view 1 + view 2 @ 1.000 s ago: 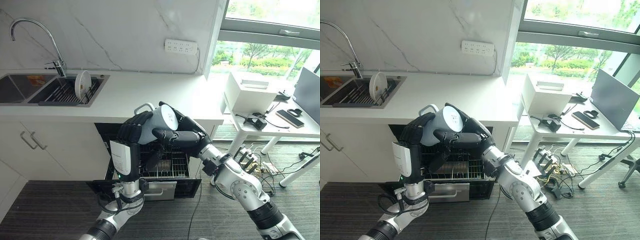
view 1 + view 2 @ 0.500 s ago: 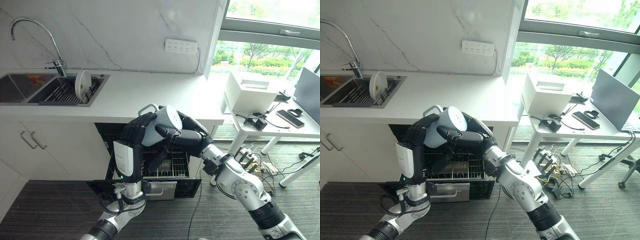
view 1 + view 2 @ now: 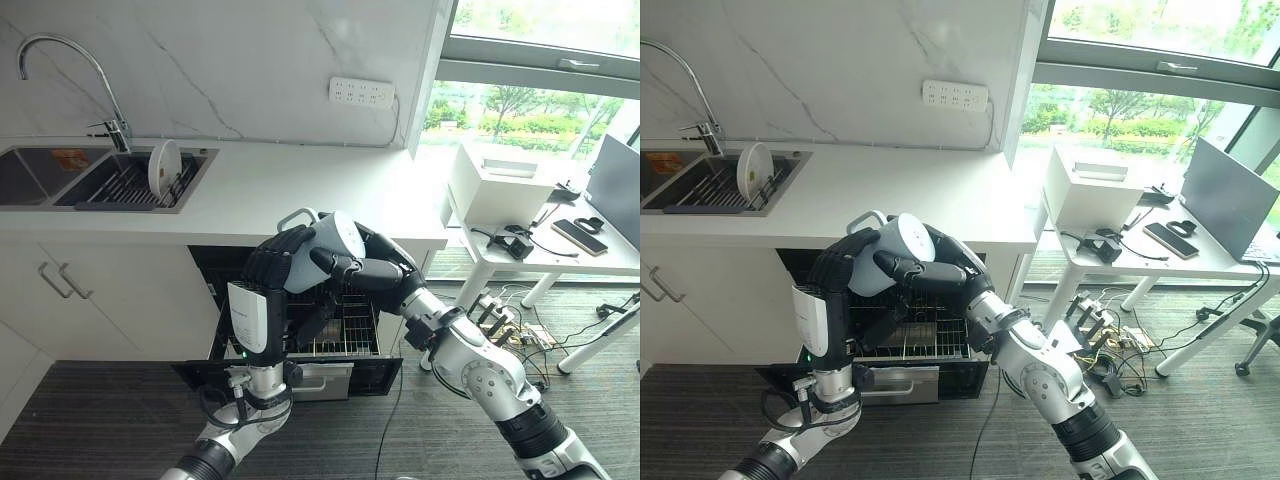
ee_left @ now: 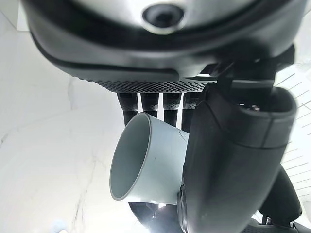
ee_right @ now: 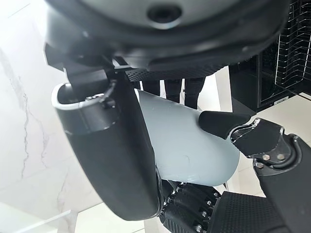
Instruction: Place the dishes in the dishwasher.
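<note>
Both hands grasp one pale grey mug (image 3: 325,248) between them, held in the air above the open dishwasher (image 3: 300,345). Left hand (image 3: 272,256) has its fingers curled round the mug's side nearest the handle; in the left wrist view the mug's open mouth (image 4: 129,158) faces away from the palm, with the fingers (image 4: 148,103) wrapped behind it. Right hand (image 3: 365,265) clasps the other side, thumb laid on the mug's side by its base and fingers (image 5: 172,90) curled over the body.

This looks like a hand-over or a two-handed carry on the way down to the rack, so the loading step is under way but not yet done. The dishwasher's wire rack (image 3: 345,330) is pulled out below the counter (image 3: 300,190), directly under the mug. Next, one hand would need to let go so the other can turn the mug mouth-down and lower it between the rack's prongs without knocking them.

Counted: one mug in the hands, one white plate (image 3: 165,168) standing on edge in the sink's drying rack (image 3: 125,185) and awaiting its turn, one dishwasher, one tap (image 3: 60,75). Whether anything already sits in the wire rack is hard to tell.
</note>
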